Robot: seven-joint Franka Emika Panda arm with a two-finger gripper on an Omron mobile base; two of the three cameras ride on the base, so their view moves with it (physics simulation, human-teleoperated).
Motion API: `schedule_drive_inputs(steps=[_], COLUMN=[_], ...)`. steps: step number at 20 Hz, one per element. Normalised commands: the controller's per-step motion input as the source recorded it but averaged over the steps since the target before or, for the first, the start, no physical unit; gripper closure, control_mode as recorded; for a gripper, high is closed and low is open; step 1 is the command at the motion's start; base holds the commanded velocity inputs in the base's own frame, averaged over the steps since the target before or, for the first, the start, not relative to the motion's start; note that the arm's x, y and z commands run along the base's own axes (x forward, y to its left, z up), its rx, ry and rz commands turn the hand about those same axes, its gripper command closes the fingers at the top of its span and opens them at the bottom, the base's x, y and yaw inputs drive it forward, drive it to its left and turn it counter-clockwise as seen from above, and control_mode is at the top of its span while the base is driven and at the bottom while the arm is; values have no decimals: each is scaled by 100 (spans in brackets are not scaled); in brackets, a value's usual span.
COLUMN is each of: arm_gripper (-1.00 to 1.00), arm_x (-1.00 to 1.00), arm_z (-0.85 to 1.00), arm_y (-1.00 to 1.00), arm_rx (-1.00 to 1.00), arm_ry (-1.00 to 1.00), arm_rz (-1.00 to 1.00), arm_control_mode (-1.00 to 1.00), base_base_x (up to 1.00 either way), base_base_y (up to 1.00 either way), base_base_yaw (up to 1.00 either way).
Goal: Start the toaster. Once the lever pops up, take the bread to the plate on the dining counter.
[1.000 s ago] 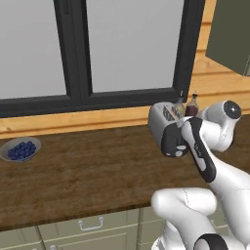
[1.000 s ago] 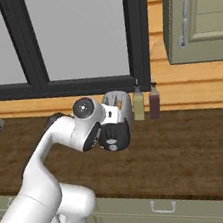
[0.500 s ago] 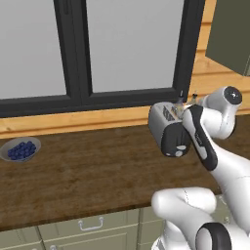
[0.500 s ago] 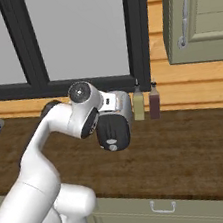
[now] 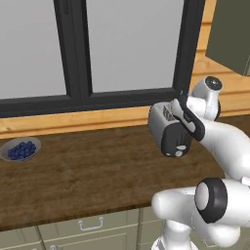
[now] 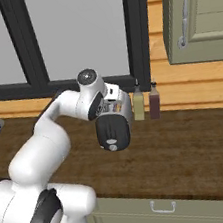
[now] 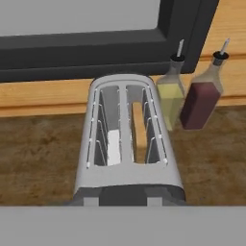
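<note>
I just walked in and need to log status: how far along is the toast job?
Early. The bread sits in the toaster's right slot. Whether the lever has been pressed can't be told. Left: lifting the bread out and carrying it to the plate.

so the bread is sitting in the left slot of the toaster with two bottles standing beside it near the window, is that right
Not quite. In the hand view the bread sits in the right slot of the toaster, the one nearer the bottles; the left slot holds no slice. The rest holds: two bottles, one yellowish and one dark red, stand beside the toaster below the window.
</note>
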Motion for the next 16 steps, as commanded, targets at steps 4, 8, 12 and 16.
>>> schedule_drive_inputs(steps=[4,8,12,16], arm_gripper=[-100,-100,-100,-100], arm_x=[22,3,17,16], arm_z=[-15,-35,-42,-17], arm_y=[-28,-24,-1,0], arm_rx=[0,0,0,0], arm_ry=[7,2,1,0], arm_rz=[2,4,1,1], arm_control_mode=[-100,-100,-100,-100], base_base_x=[0,0,0,0], base_base_y=[0,0,0,0], base_base_yaw=[0,0,0,0])
